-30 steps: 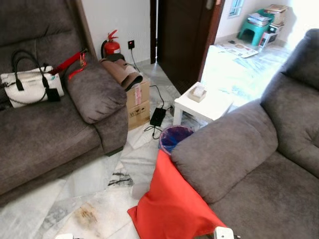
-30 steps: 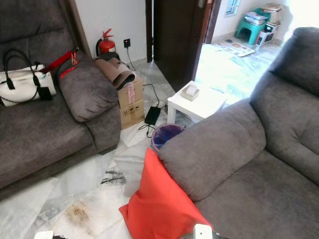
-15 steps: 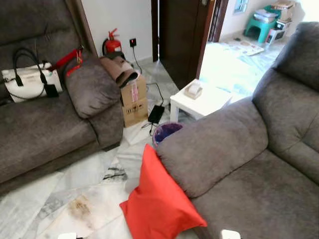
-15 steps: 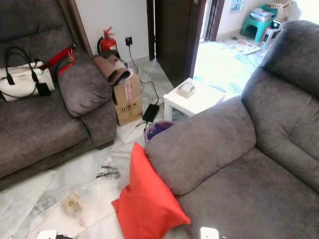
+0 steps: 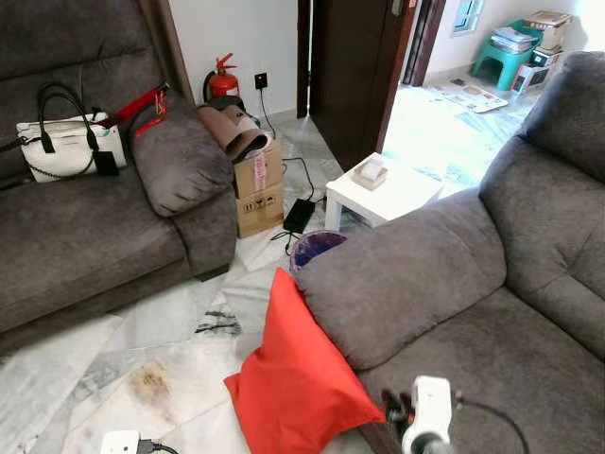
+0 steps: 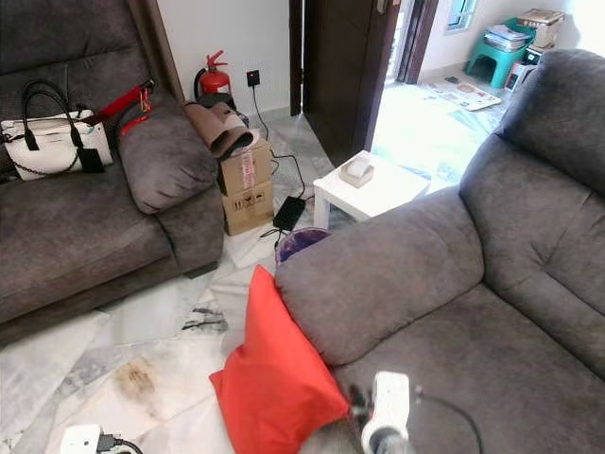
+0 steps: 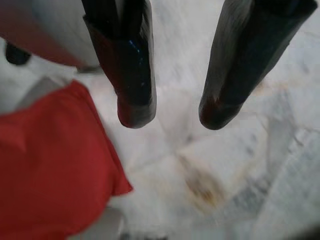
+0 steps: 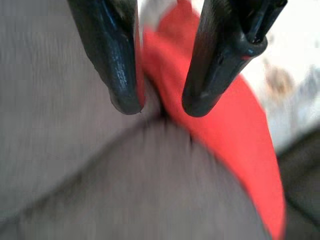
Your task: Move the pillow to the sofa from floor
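The red pillow (image 5: pixel 298 378) stands on the marble floor, leaning against the armrest of the grey sofa (image 5: pixel 444 284) on my right. My right gripper (image 8: pixel 162 107) is open, its two black fingers hovering over the seam where the red pillow (image 8: pixel 220 115) meets the sofa fabric, with nothing between them. The right arm's white wrist (image 5: pixel 430 416) shows low over the sofa's front edge, just right of the pillow. My left gripper (image 7: pixel 175 115) is open above bare floor, with the pillow's corner (image 7: pixel 50 160) beside it. The left arm's white wrist (image 5: pixel 121 442) sits at the bottom edge.
A second grey sofa (image 5: pixel 85 236) on the left carries a white handbag (image 5: pixel 66 142). Between the sofas stand a cardboard box (image 5: pixel 257 189), a purple bin (image 5: pixel 317 248), a small white table (image 5: pixel 383 194) and a black adapter (image 5: pixel 300 214) with cables. A fire extinguisher (image 5: pixel 222 83) stands by an open doorway.
The camera has shifted, so the whole scene has slid slightly. My right arm has risen into view beside the pillow's right edge. The pillow has stayed where it was.
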{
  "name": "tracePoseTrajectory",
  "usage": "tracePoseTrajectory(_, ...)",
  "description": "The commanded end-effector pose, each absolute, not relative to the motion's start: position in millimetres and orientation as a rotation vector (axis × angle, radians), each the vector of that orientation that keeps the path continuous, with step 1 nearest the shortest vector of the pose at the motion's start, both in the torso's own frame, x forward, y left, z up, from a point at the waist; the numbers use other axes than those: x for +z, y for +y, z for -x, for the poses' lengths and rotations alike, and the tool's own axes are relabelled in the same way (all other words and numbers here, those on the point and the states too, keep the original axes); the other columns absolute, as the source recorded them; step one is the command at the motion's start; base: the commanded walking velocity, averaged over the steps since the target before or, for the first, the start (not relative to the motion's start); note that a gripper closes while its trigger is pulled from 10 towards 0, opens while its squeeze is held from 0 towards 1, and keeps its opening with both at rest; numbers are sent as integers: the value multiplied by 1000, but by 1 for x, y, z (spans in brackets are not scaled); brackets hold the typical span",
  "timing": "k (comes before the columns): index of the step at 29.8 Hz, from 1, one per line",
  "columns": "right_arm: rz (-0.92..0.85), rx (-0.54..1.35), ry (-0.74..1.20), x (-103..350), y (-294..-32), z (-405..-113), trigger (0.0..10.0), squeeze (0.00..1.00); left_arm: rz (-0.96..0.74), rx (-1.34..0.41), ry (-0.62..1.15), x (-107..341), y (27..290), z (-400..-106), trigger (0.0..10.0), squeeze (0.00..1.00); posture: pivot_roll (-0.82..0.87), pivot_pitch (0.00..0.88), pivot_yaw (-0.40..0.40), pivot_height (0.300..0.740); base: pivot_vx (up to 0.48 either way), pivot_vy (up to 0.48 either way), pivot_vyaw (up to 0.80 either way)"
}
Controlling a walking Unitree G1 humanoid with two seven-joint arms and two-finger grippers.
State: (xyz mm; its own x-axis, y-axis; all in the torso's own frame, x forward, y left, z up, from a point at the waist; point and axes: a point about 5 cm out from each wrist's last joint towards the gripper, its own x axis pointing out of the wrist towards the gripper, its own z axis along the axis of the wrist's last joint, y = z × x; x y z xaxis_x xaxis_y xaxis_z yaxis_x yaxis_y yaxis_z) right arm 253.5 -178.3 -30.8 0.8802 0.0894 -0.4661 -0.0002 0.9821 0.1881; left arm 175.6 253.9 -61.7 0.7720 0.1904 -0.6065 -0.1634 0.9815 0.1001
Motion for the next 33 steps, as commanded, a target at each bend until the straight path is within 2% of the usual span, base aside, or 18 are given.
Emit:
tracePoseTrajectory(1,-195,42,421,-22,-183,-259,10000,0,-128,122,339,-4,249,-249,10000,0,43,107,30,740,0,0,0)
tracePoseTrajectory(2,-200,40,393,-19,-184,-261,10000,0,-150,95,223,20,245,-269,10000,0,43,107,31,740,0,0,0)
tracePoseTrajectory(3,-212,35,349,-15,-186,-262,10000,0,-180,68,136,37,241,-276,10000,0,45,105,32,740,0,0,0)
tracePoseTrajectory(7,-224,34,302,-13,-185,-258,10000,0,-191,56,72,41,242,-265,10000,0,43,97,38,740,0,0,0)
tracePoseTrajectory(17,-238,59,281,-11,-171,-259,10000,0,-186,83,92,40,241,-244,10000,0,40,73,33,740,0,0,0)
tracePoseTrajectory(20,-242,47,300,-10,-170,-264,10000,0,-182,85,88,41,240,-244,10000,0,44,65,30,740,0,0,0)
tracePoseTrajectory(25,-237,65,287,-7,-168,-267,10000,0,-181,80,85,46,236,-249,10000,0,42,63,31,711,0,0,0)
tracePoseTrajectory(33,-239,52,280,-4,-169,-270,10000,0,-176,81,83,52,233,-255,10000,0,44,85,29,711,0,0,0)
